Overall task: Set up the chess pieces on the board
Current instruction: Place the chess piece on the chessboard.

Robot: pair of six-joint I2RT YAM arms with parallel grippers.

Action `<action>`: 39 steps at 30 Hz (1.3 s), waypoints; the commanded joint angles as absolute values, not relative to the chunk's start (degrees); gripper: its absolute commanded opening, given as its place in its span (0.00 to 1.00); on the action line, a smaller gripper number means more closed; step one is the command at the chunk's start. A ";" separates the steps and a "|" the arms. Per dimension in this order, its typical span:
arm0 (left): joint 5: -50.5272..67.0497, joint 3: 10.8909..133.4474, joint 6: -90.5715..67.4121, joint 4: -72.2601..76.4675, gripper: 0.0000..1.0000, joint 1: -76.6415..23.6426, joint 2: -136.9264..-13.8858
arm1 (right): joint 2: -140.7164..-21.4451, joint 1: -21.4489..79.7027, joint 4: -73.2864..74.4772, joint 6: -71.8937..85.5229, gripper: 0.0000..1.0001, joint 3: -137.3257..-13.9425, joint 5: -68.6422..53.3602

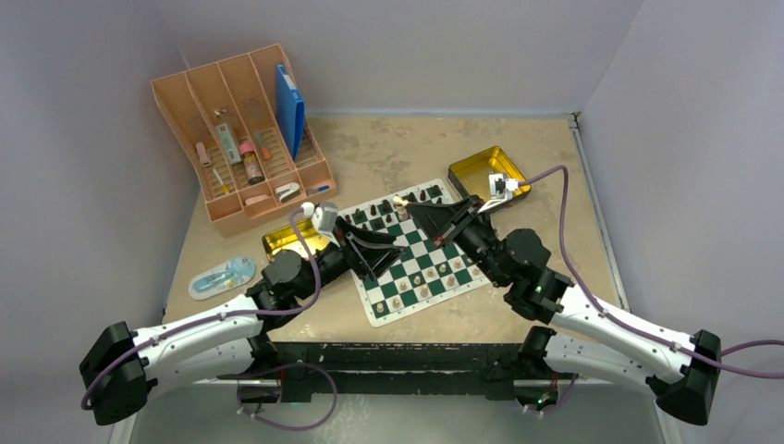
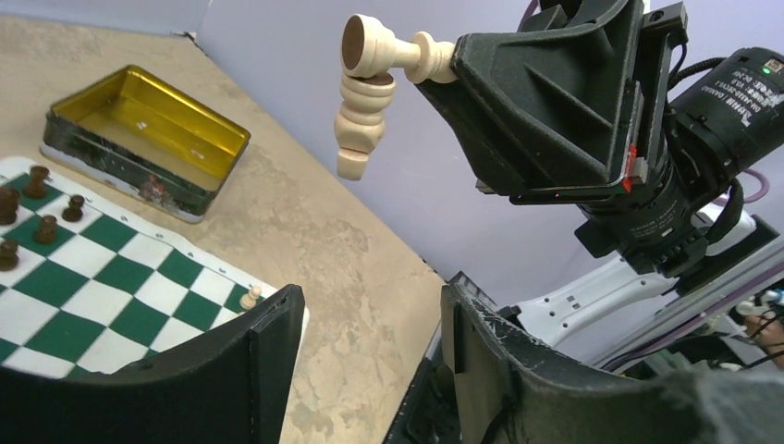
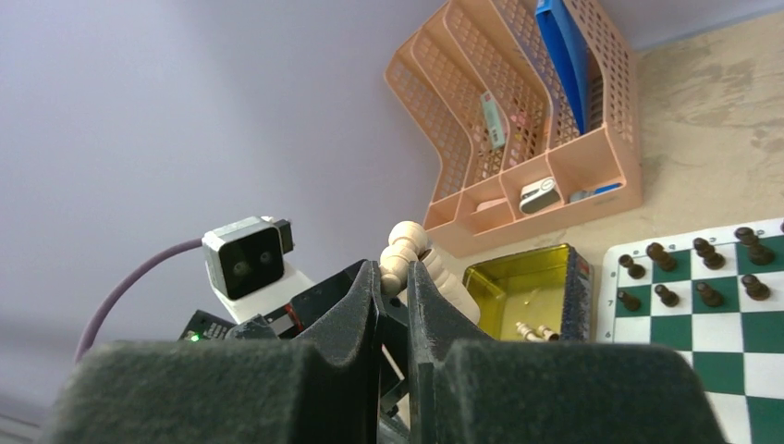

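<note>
The green-and-white board (image 1: 427,264) lies in the middle of the table. Dark chessmen stand on its far rows and tan chess pieces (image 1: 421,279) on its near rows. My right gripper (image 1: 412,209) hovers over the board's far edge, shut on a tan chess piece (image 2: 388,51) held sideways. A second, ribbed tan piece (image 2: 361,125) hangs against it; what holds it I cannot tell. In the right wrist view, the held piece (image 3: 404,254) is pinched between the fingertips. My left gripper (image 2: 370,356) is open and empty, just below and facing the right one. One tan pawn (image 2: 250,296) stands by the board's border.
An orange desk organiser (image 1: 245,139) stands at the back left. One gold tin (image 1: 488,171) sits behind the board on the right. Another gold tin (image 3: 527,291), left of the board, holds two tan pieces (image 3: 536,331). A blue packet (image 1: 222,275) lies near the left edge.
</note>
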State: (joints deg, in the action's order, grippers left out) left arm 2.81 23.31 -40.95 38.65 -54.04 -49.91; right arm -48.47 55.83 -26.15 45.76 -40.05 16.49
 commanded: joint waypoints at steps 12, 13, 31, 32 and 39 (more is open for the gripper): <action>0.57 29.24 -23.11 45.64 0.54 -54.14 -53.02 | -45.20 55.68 -29.69 52.09 0.00 -39.65 10.08; 1.47 29.21 -22.05 46.68 0.54 -54.14 -53.14 | -44.95 55.65 -29.54 52.18 0.00 -39.61 10.03; 5.33 33.05 -15.46 48.43 0.46 -54.14 -56.40 | -43.25 55.65 -27.85 52.30 0.00 -39.03 9.01; 5.82 33.11 -15.28 48.38 0.45 -54.14 -56.42 | -43.19 55.68 -27.72 52.22 0.00 -39.02 9.05; 7.47 32.93 -14.91 45.59 0.14 -54.14 -55.93 | -42.67 55.66 -25.40 50.53 0.00 -39.79 10.42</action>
